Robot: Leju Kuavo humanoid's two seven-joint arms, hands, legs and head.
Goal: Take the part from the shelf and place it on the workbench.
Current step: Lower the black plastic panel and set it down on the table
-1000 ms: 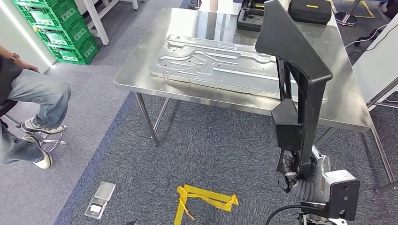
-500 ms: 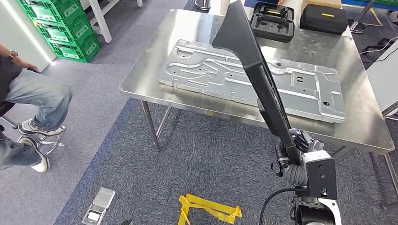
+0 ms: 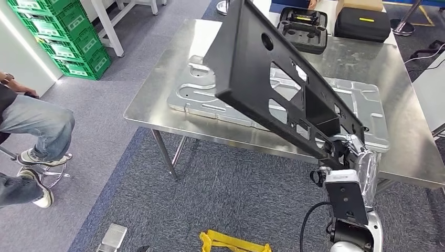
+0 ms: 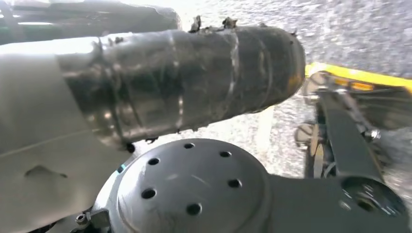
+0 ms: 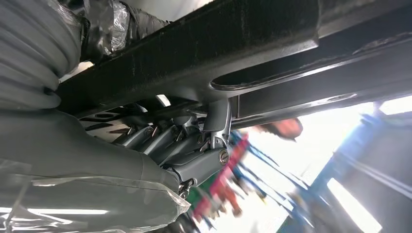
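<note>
**Robot holds black frame part over steel workbench**

Head view: The robot's right hand (image 3: 343, 149) grips the near end of a long black frame part (image 3: 273, 79), a flat plate with a round hole and several square cut-outs. The part slants up and to the far left from the hand, held in the air above the near edge of the stainless workbench (image 3: 157, 89) and clear of its top. On the bench, under the raised part, lies a large pressed aluminium panel (image 3: 362, 105) with ribs and channels. At the far edge of the bench sit a black moulded tray (image 3: 306, 29) and, to its right, a black zipped case (image 3: 364, 23). Stacked green crates (image 3: 63, 37) stand at far left. A seated person's jeans-clad legs (image 3: 31, 123) show at the left edge, on a stool. A strip of yellow tape (image 3: 233, 242) lies on the grey carpet near the robot, with a small silver box (image 3: 111, 236) to its left.

Left wrist view: A thick cylindrical arm section wrapped in dark tape is seen over the carpet with yellow tape (image 4: 354, 75) beyond; whether the left hand's fingers are spread or curled cannot be told.

Right wrist view: The right hand's fingers (image 5: 160, 141) curl up against the underside of the black part (image 5: 218, 43), clamping its edge. The background is blurred.
</note>
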